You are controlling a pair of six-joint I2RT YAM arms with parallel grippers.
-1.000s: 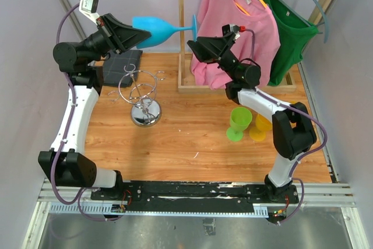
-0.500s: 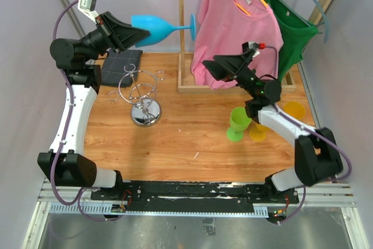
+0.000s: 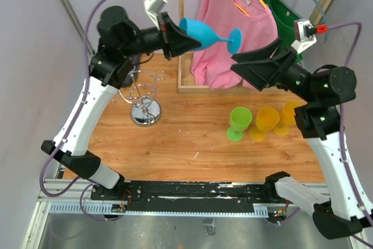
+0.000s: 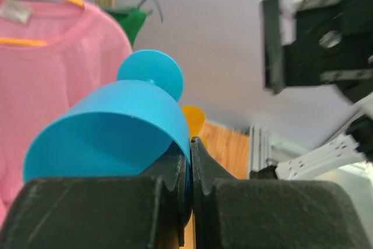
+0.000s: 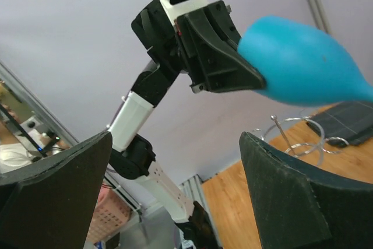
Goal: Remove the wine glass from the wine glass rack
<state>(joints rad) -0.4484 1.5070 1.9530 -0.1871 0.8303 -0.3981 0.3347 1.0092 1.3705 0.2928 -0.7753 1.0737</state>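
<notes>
My left gripper is shut on the rim of the blue wine glass and holds it on its side, high in the air, foot toward the right. In the left wrist view the glass's bowl fills the lower left, and the jaws pinch its wall at my left gripper. The chrome wine glass rack stands bare on the wooden table, below and left of the glass. My right gripper hangs open and empty just right of the glass's foot. Its wrist view shows the wine glass beyond my right gripper.
A green cup and two yellow cups stand on the table at the right. A wooden clothes rack at the back carries a pink shirt and a green shirt, close behind the glass.
The left arm has swung the blue glass right, toward the middle. The right arm has pulled back to the right and risen, and its jaws have opened wide.
</notes>
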